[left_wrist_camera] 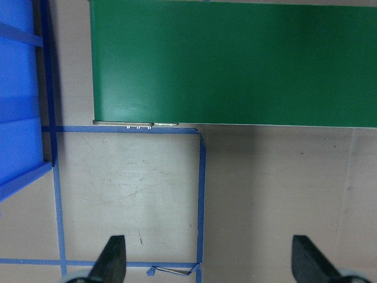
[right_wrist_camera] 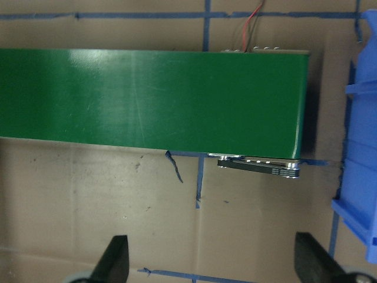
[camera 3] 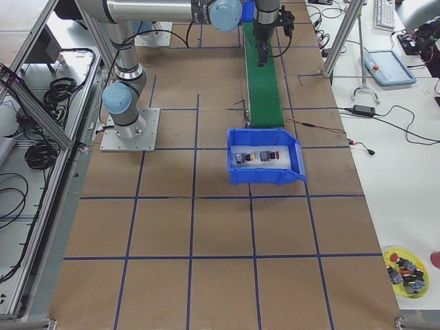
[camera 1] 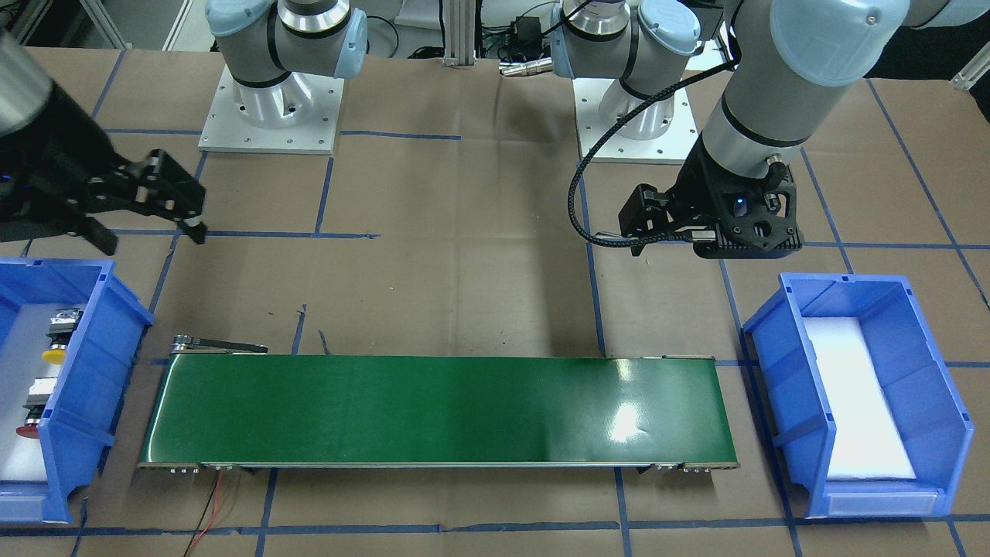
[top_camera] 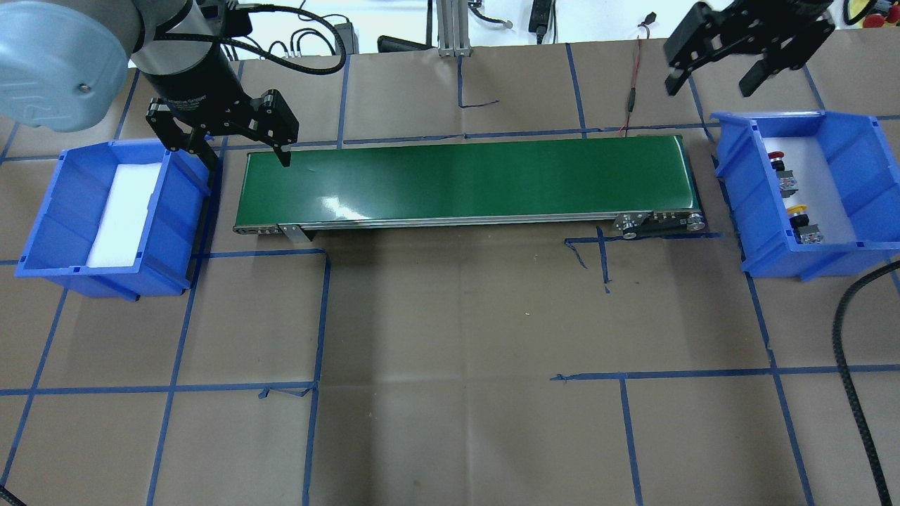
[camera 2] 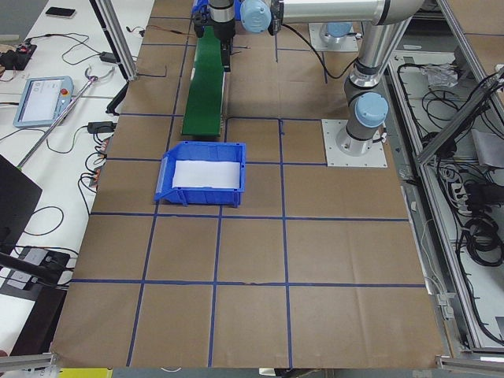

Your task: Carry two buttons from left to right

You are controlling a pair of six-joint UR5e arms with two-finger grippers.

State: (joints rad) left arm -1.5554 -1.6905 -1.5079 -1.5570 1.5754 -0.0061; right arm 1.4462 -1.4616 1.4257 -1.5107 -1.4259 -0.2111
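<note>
Both buttons lie in the blue bin (top_camera: 738,184) at the right end of the table, on its white liner. The red-capped button (top_camera: 776,161) is farther from the robot and the yellow-capped button (top_camera: 797,209) is nearer; across the table they show as yellow (camera 1: 54,355) and red (camera 1: 29,429). My right gripper (top_camera: 709,87) hangs open and empty high up near the belt's right end. High up near the belt's left end, my left gripper (top_camera: 249,161) is open and empty. Each wrist view shows two spread fingertips (left_wrist_camera: 113,258) (right_wrist_camera: 116,259).
A long green conveyor belt (top_camera: 464,176) runs left to right between the two bins. The left bin holds only a white foam pad (top_camera: 125,211). Blue tape lines cross the brown table. A black cable (top_camera: 854,365) trails at the near right.
</note>
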